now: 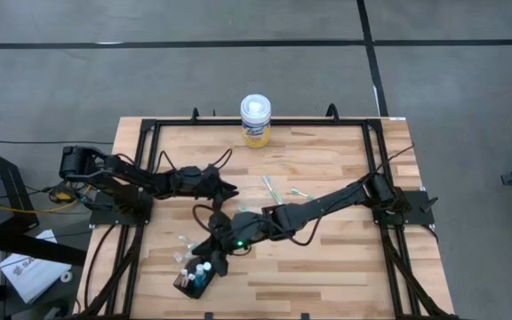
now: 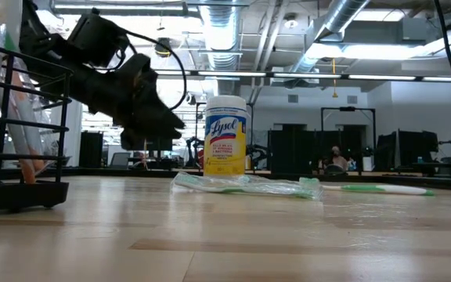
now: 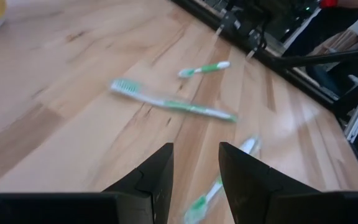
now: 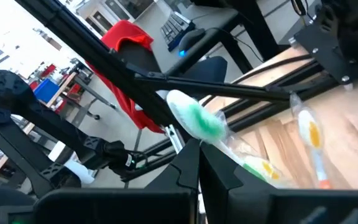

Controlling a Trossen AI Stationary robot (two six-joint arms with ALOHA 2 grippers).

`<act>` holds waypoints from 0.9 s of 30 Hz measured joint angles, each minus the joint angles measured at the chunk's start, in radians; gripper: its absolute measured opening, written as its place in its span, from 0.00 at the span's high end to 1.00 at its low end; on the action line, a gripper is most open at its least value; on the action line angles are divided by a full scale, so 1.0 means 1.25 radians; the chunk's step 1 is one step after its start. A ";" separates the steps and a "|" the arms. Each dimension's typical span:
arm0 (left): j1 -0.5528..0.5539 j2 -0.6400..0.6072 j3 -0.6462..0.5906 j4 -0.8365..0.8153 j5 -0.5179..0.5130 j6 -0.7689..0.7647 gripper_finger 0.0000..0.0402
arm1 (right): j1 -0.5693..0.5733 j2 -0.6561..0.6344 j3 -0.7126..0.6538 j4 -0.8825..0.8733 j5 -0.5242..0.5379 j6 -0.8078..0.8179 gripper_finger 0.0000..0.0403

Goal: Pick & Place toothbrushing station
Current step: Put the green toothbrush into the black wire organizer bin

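On the table [image 1: 327, 258], three toothbrushes [image 1: 270, 189]; left pincer [image 1: 230, 189] apart, right pincer [image 1: 210, 263] clamps one.

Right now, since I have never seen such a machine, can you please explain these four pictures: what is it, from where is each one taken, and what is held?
It is a robot with two dark arms at a wooden table. One picture looks down from above, one looks level across the tabletop, and two come from cameras on the wrists. On the table stand a wipes canister and a black holder; loose toothbrushes lie mid-table. The right pincer is shut on a toothbrush near the holder. The left pincer is open and empty, facing the loose ones.
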 joint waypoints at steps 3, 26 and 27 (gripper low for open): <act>0.000 0.000 -0.015 0.000 0.000 -0.008 0.69 | 0.001 0.001 0.000 0.000 0.000 0.000 1.00; 0.000 0.000 -0.022 0.006 -0.001 -0.015 0.69 | 0.006 -0.012 0.000 -0.038 -0.019 -0.007 1.00; 0.000 0.000 -0.022 0.006 -0.001 -0.015 0.69 | 0.007 -0.012 0.000 -0.038 -0.019 -0.008 1.00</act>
